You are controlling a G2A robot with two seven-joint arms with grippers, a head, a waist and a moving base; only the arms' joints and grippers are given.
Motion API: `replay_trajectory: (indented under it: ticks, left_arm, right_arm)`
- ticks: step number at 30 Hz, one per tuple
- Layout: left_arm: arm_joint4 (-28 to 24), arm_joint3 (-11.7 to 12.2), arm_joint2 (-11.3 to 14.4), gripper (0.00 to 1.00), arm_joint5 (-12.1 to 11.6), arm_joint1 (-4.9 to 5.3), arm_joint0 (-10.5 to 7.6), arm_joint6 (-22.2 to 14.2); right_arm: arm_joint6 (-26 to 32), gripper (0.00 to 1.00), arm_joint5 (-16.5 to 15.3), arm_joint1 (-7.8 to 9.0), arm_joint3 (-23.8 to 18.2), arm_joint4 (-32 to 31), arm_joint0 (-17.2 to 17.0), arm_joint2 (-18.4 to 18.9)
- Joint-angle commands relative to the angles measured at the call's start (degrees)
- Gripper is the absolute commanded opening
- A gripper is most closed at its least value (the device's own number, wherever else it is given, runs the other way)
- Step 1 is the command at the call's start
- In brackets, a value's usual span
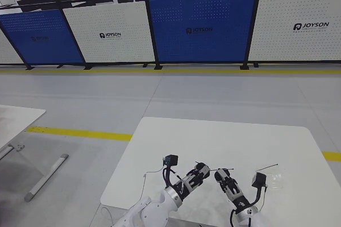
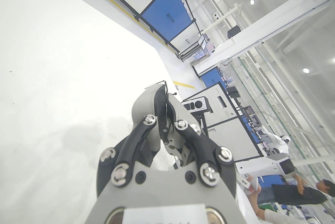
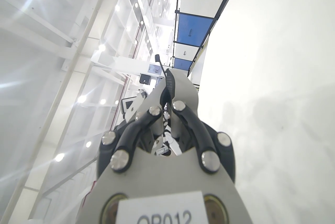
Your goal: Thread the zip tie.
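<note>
Thin black plastic zip tie (image 3: pixel 161 65): the stretch clamped inside the right gripper (image 3: pixel 169 76) is hidden by its grey fingers. At the left gripper (image 2: pixel 166 91) a black sliver is seen past the tips and the rest is covered. Whether both hold one tie cannot be told. Between the grippers, the strip is too thin in the top view for head or tail to be told. The clear item (image 1: pixel 275 180) outboard of the right gripper cannot be identified.

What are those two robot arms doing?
The robot is working on threading a zip tie. Its left gripper and right gripper are both pinched shut on the thin black tie, close together over the white table. The tie's little head pokes out past the right gripper's tips. I can't tell whether the tail has gone through it.
</note>
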Motion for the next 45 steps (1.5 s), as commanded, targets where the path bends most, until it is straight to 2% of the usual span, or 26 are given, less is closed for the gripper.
replay_trajectory:
  ticks: [1, 3, 7, 15, 20, 23, 28, 30, 45]
  left_arm:
    - [-0.05, -0.05, -0.06, 0.05, 0.27, -0.01, -0.02, 0.13]
    - [0.07, -0.11, -0.12, 0.14, 0.4, -0.02, 0.01, 0.52]
    - [1.24, -0.2, 0.11, 0.17, 0.99, -0.03, 0.08, 1.04]
    - [2.61, -0.01, 0.88, 0.11, 2.29, -0.13, -0.21, 1.0]
    - [3.39, 0.11, 1.38, 0.11, 3.04, -0.21, -0.6, 0.96]
    - [3.62, 0.28, 1.67, 0.15, 3.54, -0.29, -0.91, 0.82]
    - [3.86, 0.82, 1.95, 0.08, 4.25, -0.38, -1.41, 0.6]
    - [3.74, 1.13, 2.02, 0.0, 4.5, -0.44, -1.73, 0.58]
    - [3.33, 1.17, 2.0, 0.0, 2.98, -0.43, -1.87, -0.43]
  right_arm:
    - [-0.5, 0.0, -0.16, 0.01, -0.27, -0.21, -0.38, 0.22]
    - [-0.63, 0.0, -0.22, 0.02, -0.52, -0.21, -0.65, 0.41]
    - [-1.84, 0.0, 0.43, -0.01, -0.98, -0.99, -0.96, 0.67]
    - [-3.5, 0.0, 0.9, -0.23, -1.68, -2.69, -1.26, 0.08]
    - [-3.55, 0.0, 0.93, -0.31, -1.66, -2.89, -1.25, 0.05]
    - [-3.58, 0.0, 0.85, -0.36, -1.64, -2.99, -1.25, 0.06]
    - [-3.6, 0.0, 0.79, -0.44, -1.62, -2.85, -1.3, 0.09]
    - [-3.57, 0.0, 0.81, -0.47, -1.62, -2.85, -1.3, 0.1]
    - [-2.26, 0.0, 2.28, -0.69, -1.6, -2.69, -0.69, -0.14]
